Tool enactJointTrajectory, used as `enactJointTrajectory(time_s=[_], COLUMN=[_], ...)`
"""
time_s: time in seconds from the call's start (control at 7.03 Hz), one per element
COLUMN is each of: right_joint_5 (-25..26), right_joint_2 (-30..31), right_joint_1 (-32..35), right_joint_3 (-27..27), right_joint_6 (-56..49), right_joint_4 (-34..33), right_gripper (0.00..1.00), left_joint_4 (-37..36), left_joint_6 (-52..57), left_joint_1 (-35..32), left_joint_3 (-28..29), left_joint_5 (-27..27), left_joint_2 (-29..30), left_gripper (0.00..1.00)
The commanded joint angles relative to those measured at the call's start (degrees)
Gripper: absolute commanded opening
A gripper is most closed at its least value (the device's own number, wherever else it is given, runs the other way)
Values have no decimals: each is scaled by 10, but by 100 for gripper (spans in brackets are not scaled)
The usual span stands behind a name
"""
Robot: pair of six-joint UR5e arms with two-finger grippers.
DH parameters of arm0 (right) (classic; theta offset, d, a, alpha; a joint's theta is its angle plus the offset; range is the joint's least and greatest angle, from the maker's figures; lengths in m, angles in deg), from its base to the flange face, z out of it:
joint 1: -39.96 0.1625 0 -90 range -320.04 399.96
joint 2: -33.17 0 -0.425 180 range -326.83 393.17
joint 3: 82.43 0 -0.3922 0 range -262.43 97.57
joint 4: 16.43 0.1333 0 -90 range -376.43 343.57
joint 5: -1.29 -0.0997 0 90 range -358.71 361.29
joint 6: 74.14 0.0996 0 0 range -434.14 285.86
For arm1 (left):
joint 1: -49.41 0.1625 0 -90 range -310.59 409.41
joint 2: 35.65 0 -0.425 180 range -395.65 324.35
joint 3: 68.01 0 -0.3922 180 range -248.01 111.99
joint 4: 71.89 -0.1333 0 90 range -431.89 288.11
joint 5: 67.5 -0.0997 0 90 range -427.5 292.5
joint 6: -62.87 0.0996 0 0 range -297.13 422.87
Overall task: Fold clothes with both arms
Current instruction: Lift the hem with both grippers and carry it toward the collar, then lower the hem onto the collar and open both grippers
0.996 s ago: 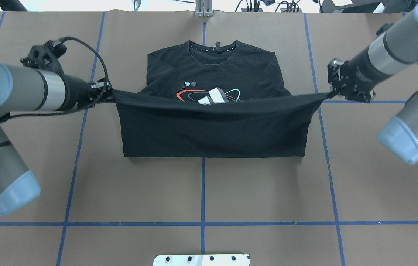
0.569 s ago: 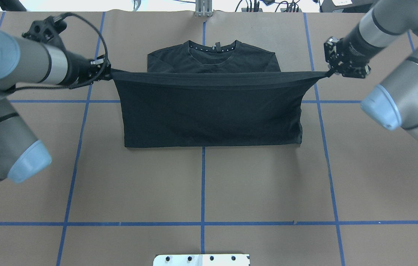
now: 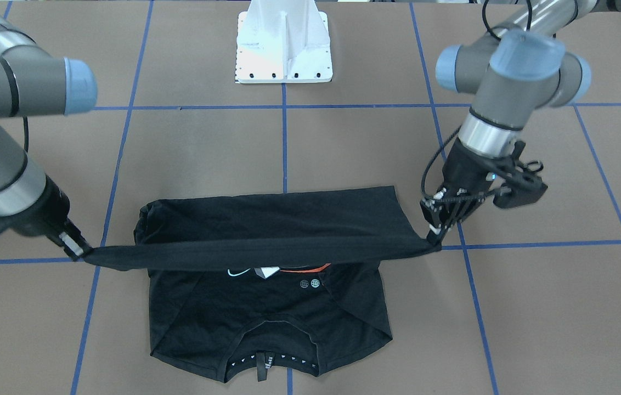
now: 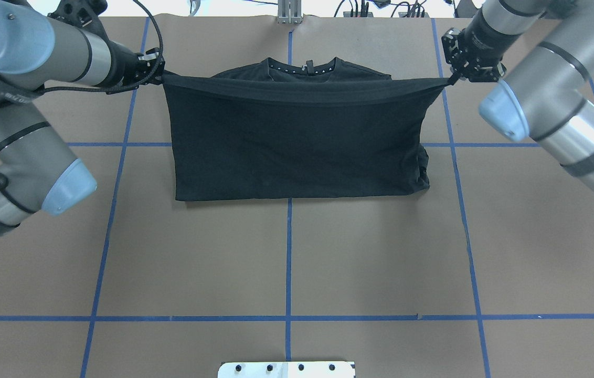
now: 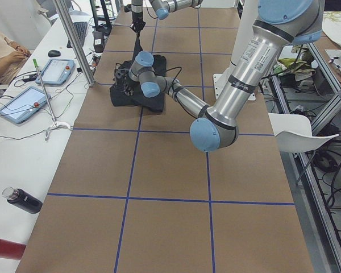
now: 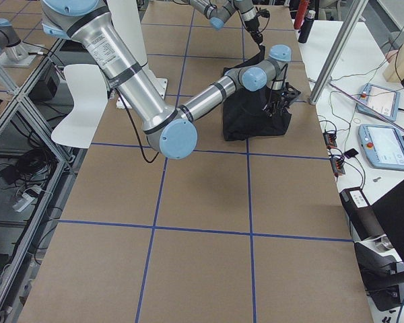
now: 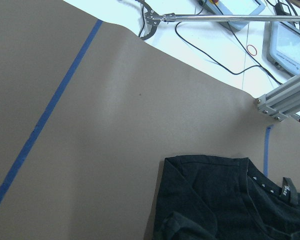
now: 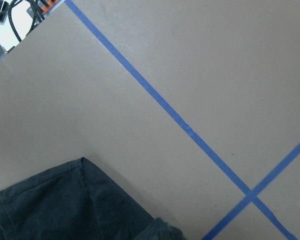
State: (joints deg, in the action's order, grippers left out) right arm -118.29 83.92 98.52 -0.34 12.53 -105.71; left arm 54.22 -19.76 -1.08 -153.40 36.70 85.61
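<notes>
Writing on the collar tag (image 3: 260, 362) is unreadable; two round emblems (image 3: 315, 283) show. One black T-shirt (image 4: 297, 142) lies by the table's (image 4: 381, 262) far edge, left gripper (image 4: 159, 75) and right gripper (image 4: 452, 79) each pinching its hem.

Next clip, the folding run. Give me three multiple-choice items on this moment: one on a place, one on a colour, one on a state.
1. The collar of the T-shirt lies: A) at the end nearest the white pedestal; B) at the end farthest from it; C) folded out of sight.
2. The tape lines on the table are: A) red; B) yellow; C) blue.
3. The cloth between the left gripper and the right gripper is: A) stretched taut; B) lying slack; C) bunched in a heap.

1 B: in the front-facing view the collar lies opposite the pedestal.
2 C: every grid line is blue.
3 A: the held edge runs straight from gripper to gripper.
</notes>
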Motion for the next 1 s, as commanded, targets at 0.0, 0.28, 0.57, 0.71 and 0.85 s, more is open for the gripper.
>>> enactJointTrajectory(time_s=[0.0, 0.28, 0.57, 0.71, 0.85], right_joint_5=[28, 53, 56, 57, 58], right_joint_2=[-10, -10, -20, -31, -31], right_joint_1=[-26, -37, -40, -40, -38], right_joint_3=[-62, -78, -99, -103, -102], right_joint_6=[0, -3, -1, 0, 3], right_joint_4=[69, 90, 128, 128, 130], right_gripper=[0, 0, 60, 64, 66], left_joint_4=[65, 91, 114, 115, 116], left_joint_6=[0, 0, 1, 1, 1], left_joint_1=[0, 0, 0, -1, -2], left_joint_3=[72, 115, 137, 137, 137], left_joint_5=[-1, -12, -22, -22, -22], left_joint_2=[13, 30, 36, 37, 37], left_gripper=[0, 1, 56, 58, 58])
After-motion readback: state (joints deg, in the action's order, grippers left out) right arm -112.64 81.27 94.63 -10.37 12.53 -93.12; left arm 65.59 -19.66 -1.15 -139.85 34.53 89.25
